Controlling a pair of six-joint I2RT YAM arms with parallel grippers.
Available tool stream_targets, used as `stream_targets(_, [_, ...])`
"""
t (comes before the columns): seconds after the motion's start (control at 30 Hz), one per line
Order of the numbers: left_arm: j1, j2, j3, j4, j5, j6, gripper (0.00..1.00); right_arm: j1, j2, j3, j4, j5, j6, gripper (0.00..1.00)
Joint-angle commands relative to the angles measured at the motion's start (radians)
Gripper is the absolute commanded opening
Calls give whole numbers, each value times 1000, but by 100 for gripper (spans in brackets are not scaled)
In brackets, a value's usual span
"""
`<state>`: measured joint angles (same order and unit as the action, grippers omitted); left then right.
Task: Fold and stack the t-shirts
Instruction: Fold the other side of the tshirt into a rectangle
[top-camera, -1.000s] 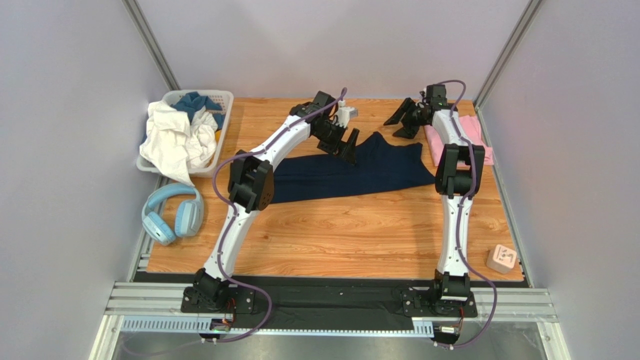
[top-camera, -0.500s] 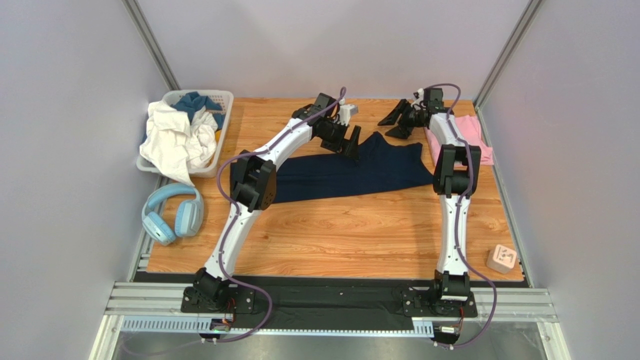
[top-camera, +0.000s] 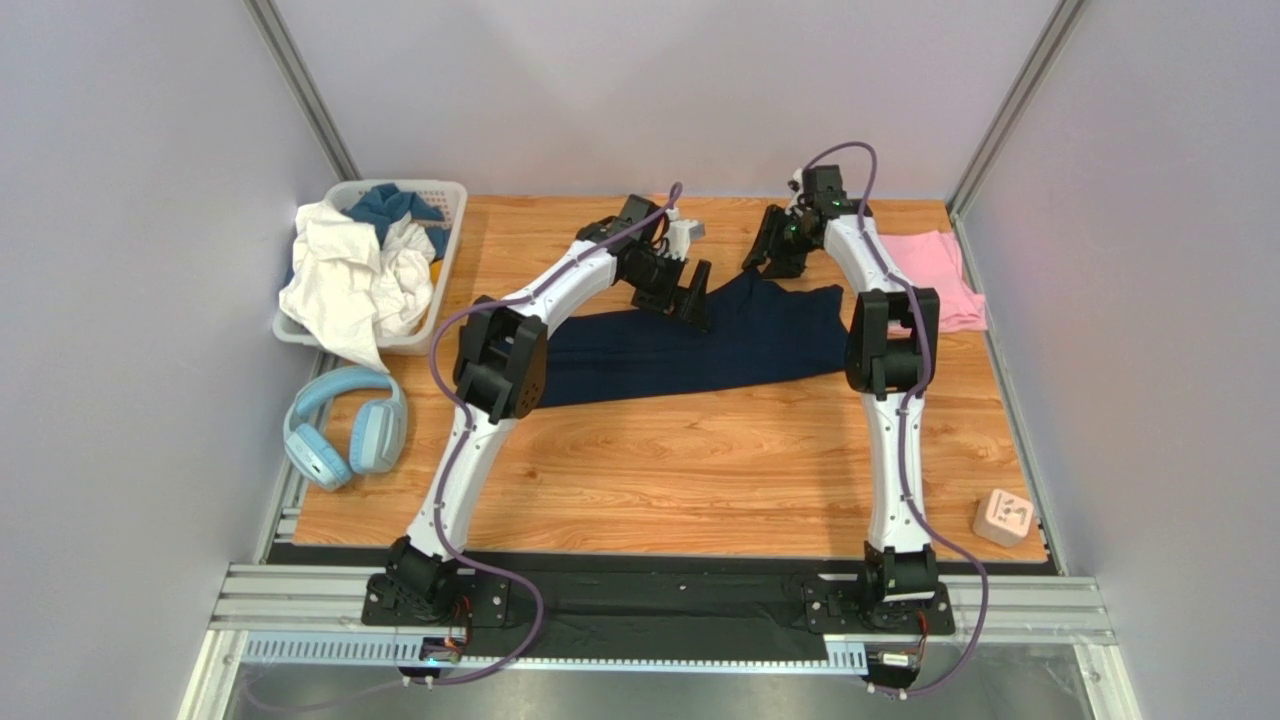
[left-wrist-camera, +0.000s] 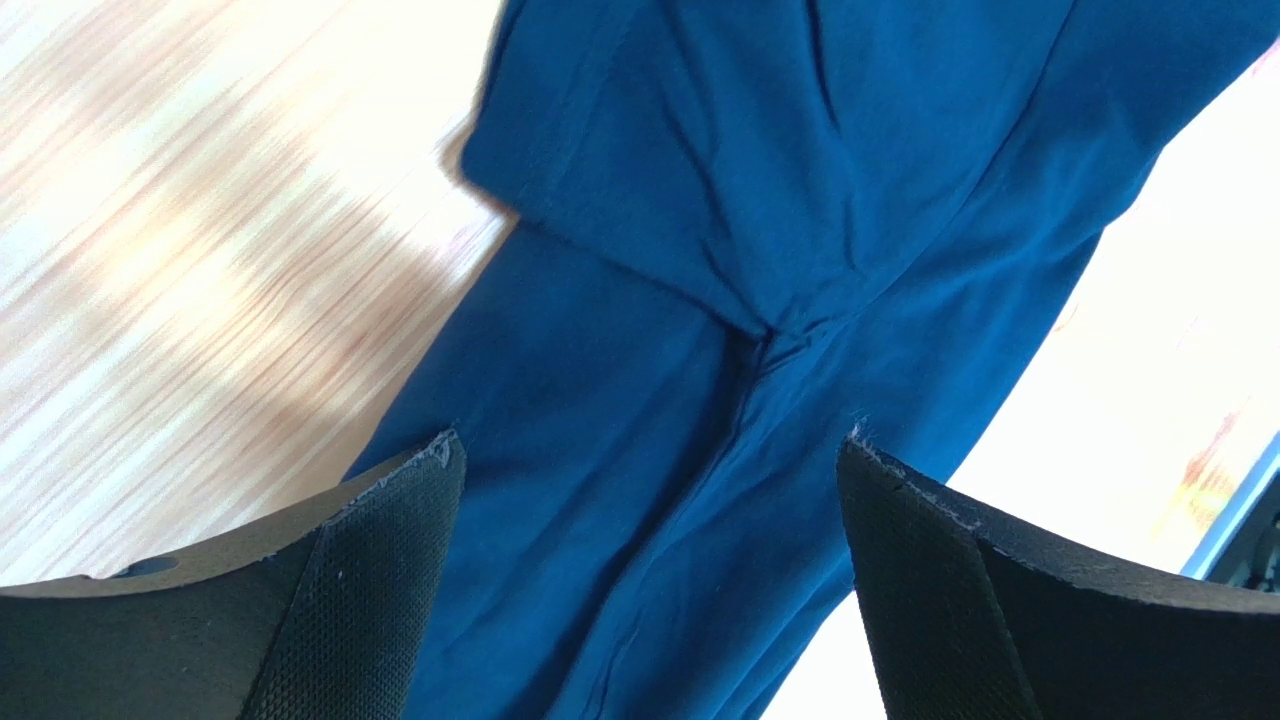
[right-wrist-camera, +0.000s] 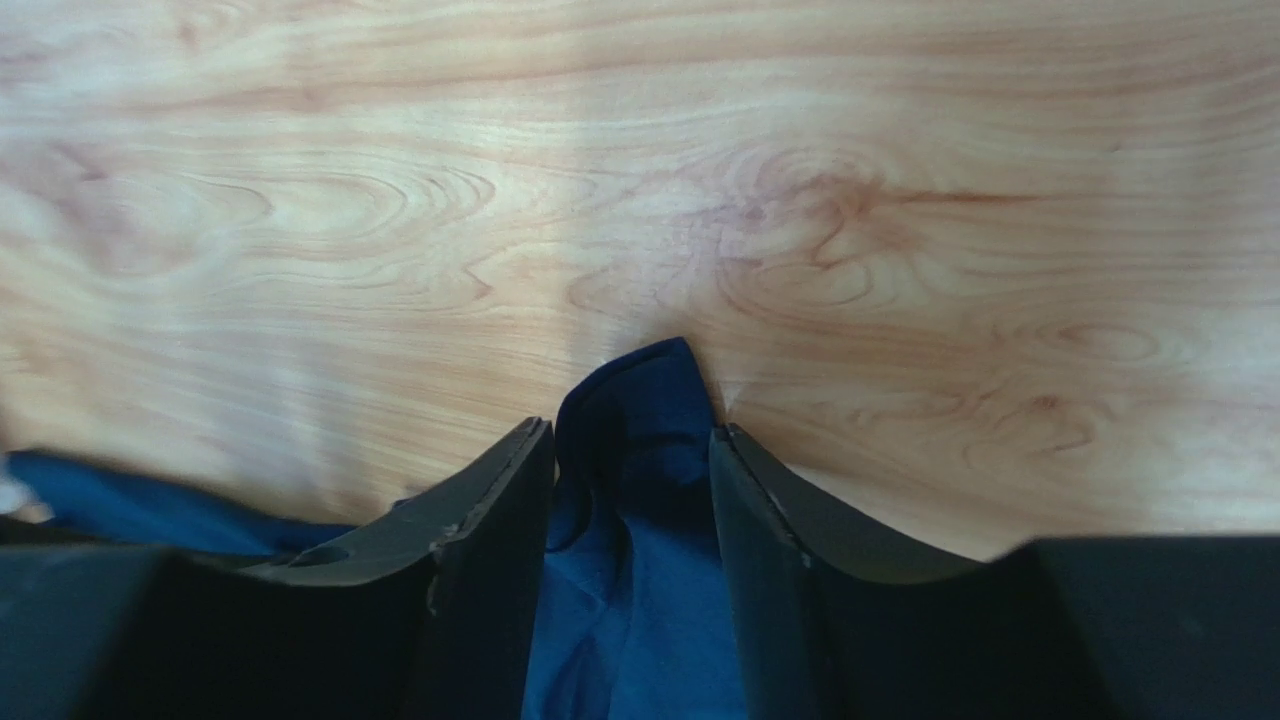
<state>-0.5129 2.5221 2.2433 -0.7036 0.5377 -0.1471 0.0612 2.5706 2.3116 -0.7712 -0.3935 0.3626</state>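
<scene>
R tool (right-wrist-camera: 628, 435) shifted left from pink t-shirt (top-camera: 939, 270) to navy t-shirt (top-camera: 676, 348) corner, narrow astride cloth, grip unclear; L tool (left-wrist-camera: 649, 444) wide above; basket (top-camera: 443, 195), headphones (top-camera: 346, 428) far left; navy creased

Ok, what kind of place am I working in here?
Probably a lab test cell, not a home: a wooden tabletop boxed in by grey panels on an aluminium frame, with a laundry basket and headphones as props.

Lab test cell; grey booth walls (top-camera: 135, 180), aluminium rails (top-camera: 286, 600)
</scene>
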Motion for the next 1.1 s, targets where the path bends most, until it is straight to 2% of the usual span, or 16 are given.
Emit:
stream_targets(0.0, [37,-91,-37,-11,-5,20,100,25,-53,19,-86,199,-85,44])
stream_targets(0.07, [50,-104,-48,-14,-5,21,100,32,-49,32,-103,241,-91,42])
stream_targets(0.27, [62,-129,-86,-14,-5,35,100,61,-27,63,-129,312,-109,29])
stream_targets(0.37, [62,-131,-93,-16,1,37,100,63,-12,78,-128,306,-106,19])
stream_targets(0.4, [62,-131,-93,-16,4,35,100,63,-7,86,-128,300,-105,12])
stream_targets(0.5, [62,-131,-96,-16,4,38,100,63,-6,100,-123,286,-99,0])
stream_targets(0.73, [62,-132,-108,-19,-5,44,100,63,-76,118,-102,243,-88,0])
stream_targets(1.07, [62,-135,-134,-20,-25,50,100,69,-193,52,-89,237,-76,0])
